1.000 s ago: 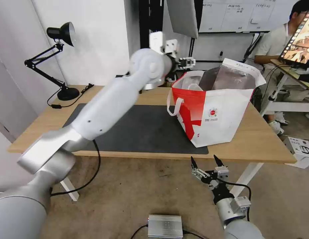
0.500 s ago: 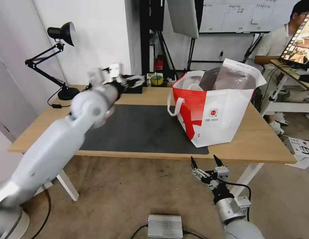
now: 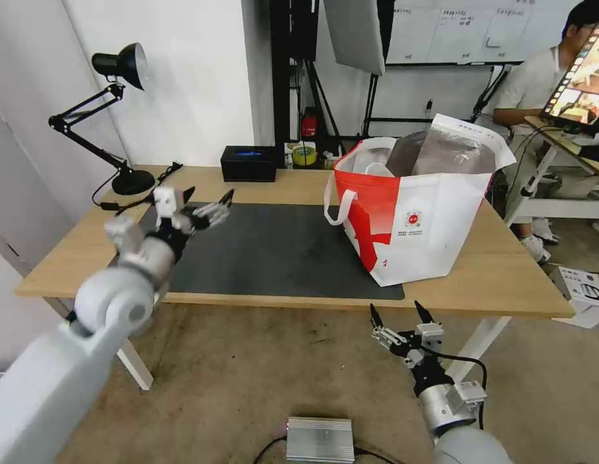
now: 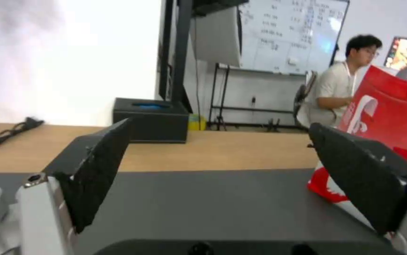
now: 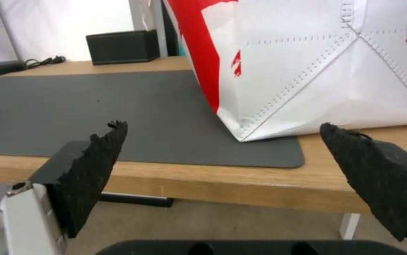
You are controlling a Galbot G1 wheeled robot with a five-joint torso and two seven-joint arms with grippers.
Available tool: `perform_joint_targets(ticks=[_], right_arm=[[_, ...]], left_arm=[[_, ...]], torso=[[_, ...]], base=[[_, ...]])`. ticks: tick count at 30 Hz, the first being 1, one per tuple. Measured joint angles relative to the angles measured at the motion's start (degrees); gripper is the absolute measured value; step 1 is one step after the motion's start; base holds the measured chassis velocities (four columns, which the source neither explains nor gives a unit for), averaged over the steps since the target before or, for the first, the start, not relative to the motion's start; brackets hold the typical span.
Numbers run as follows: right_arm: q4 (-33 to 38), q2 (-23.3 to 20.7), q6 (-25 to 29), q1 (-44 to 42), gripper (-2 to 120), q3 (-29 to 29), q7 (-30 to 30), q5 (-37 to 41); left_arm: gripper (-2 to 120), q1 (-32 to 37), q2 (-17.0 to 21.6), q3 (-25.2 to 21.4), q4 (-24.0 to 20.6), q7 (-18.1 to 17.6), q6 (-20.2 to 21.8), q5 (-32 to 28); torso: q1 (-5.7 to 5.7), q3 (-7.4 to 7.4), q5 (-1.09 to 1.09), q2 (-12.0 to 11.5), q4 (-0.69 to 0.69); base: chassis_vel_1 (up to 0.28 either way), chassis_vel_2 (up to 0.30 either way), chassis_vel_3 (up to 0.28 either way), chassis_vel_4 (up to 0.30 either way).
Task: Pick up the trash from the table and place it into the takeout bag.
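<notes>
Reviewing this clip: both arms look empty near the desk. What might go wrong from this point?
1. The left pincer hangs open over the dark mat, near the lamp cable; a sideways sweep might snag it.
2. The takeout bag stands upright close to the table front edge, so a nudge may tip it off.
3. The right pincer, open below that edge, might strike it if raised.

Black box (image 3: pixel 248 163), desk lamp (image 3: pixel 113 116), yellow tape roll (image 3: pixel 304 155)
</notes>
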Motion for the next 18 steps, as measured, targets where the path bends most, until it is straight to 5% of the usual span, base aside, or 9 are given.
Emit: perform_joint_targets(ticks=[6, 18], right_arm=[[0.0, 0.0, 0.0, 0.0, 100, 0.0, 0.0, 0.0], [0.0, 0.0, 0.0, 0.0, 100, 0.0, 0.0, 0.0]], left_arm=[[100, 7.5, -5.5, -4.5, -1.7, 2.1, -1.5, 3.9], [100, 16.8, -8.9, -7.9, -2.0, 6.1, -6.6, 10.5]], torso=[[0.0, 0.0, 0.0, 0.0, -0.01], [0.0, 0.0, 0.0, 0.0, -0.01]], base=[[0.0, 0.0, 0.0, 0.0], [0.0, 0.0, 0.0, 0.0]])
